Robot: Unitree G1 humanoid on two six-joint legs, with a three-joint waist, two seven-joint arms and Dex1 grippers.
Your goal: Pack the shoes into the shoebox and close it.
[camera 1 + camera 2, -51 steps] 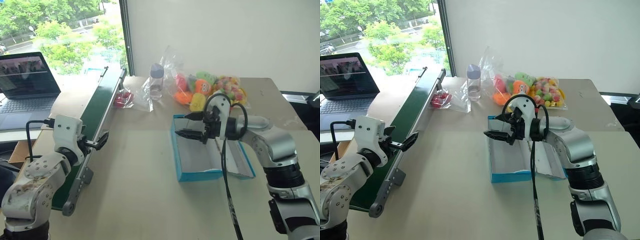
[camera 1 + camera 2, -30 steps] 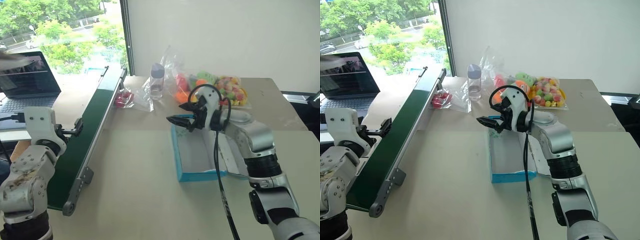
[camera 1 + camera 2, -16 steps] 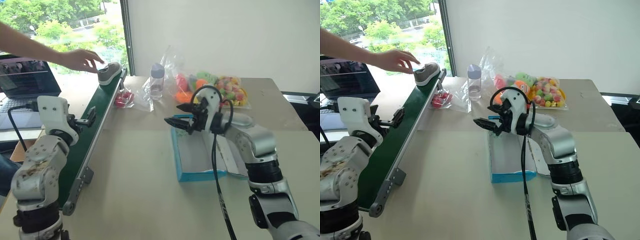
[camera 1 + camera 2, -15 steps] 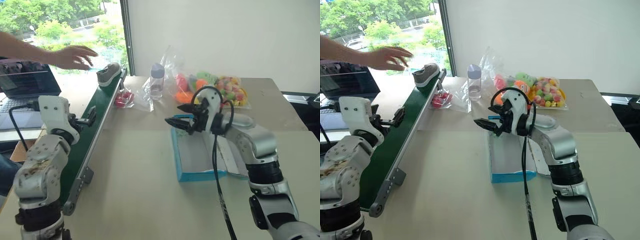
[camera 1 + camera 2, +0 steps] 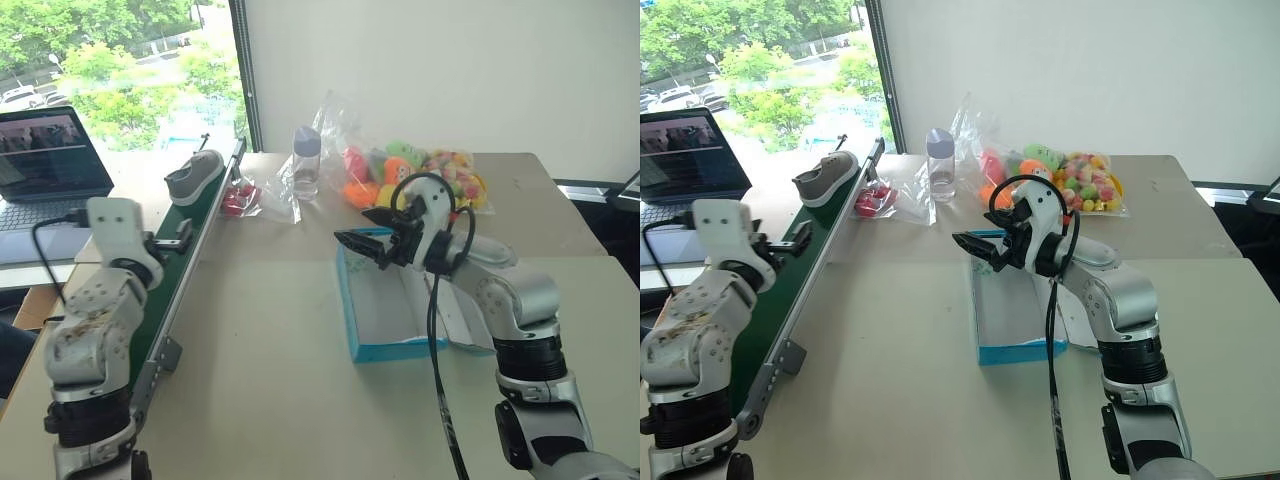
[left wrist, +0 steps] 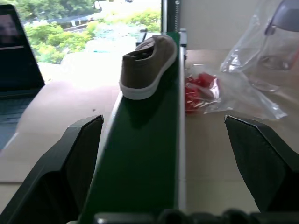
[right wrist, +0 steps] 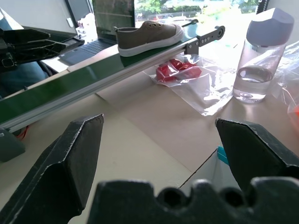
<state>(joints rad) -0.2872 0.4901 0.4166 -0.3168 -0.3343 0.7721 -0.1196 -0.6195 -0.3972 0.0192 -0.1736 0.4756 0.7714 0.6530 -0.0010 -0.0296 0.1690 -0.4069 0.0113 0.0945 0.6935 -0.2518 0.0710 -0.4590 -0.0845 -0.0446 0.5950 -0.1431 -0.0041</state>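
Turquoise cardboard marks our landmark, the shoebox [image 5: 395,310], which lies open on the table [image 5: 270,400] with its white interior showing. We see its lid folded out on the side away from the conveyor, but the right arm crosses in front and hides most of it, so we cannot read any lettering. The right gripper [image 5: 368,240] hovers over the far end of the shoebox, jaws spread wide and holding nothing.

On the window side of the shoebox, well apart from it, runs the green conveyor belt [image 5: 170,275]. One shoe [image 5: 193,177], grey with a pale sole, sits at the belt's far end, sole down. We see just this one shoe. The left gripper [image 6: 173,154] is level over the near part of the belt, pointing along it toward the shoe, fingers [image 6: 77,154] fully apart and empty.

Beyond the shoebox, clear bags [image 5: 420,180] of colourful toys and a bottle [image 5: 306,160] stand near the wall; individual toys are hard to tell apart. To the left of the belt, a laptop [image 5: 45,160] is cut off at the frame edge.
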